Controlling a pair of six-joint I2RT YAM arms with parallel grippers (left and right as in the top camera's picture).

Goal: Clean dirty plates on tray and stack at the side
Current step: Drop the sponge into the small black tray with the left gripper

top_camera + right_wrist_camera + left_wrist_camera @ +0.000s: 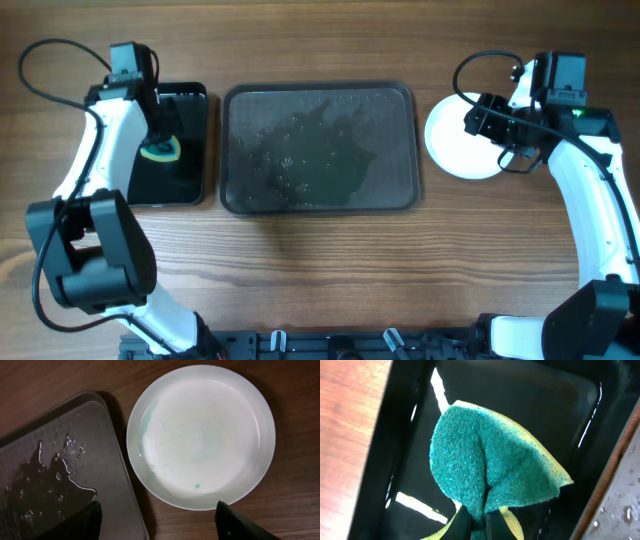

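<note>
The black basin (190, 175) holds a sponge (490, 465); droplets (290, 150) wet the tray (400, 190).

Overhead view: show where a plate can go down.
Free: the wet grey tray, bare inside, and the table strip between the trays and arm bases. Crowded: the black tray, where the left gripper holds the sponge, and right of the grey tray, where the white plate lies under the right gripper.
</note>
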